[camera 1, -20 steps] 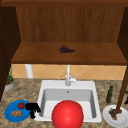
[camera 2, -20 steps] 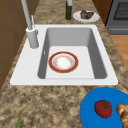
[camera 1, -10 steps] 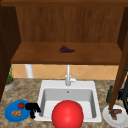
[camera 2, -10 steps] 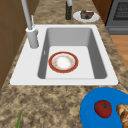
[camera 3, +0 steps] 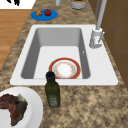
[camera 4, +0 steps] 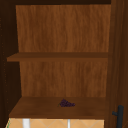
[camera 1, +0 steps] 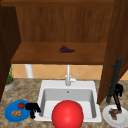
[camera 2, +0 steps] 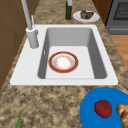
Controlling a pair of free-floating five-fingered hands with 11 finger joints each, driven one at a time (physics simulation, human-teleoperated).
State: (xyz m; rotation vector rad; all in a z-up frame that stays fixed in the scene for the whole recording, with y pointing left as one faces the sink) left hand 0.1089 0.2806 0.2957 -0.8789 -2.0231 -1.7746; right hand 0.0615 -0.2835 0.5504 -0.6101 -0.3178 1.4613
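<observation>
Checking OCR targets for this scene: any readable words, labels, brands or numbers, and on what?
None readable.
Bottle: a pale label patch on its front, too blurred to read.
Red-rimmed plate in the sink: no lettering.
Blue plate beside the left hand: plain.
White plate below the right hand: plain.
Cabinet and its door handle: no signs.

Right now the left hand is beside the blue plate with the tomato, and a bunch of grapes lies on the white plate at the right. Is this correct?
Not quite. The left hand is indeed beside the blue plate with the tomato, but the grapes lie on the lower cabinet shelf, as the front view shows. The white plate holds a brown piece of food.
</observation>
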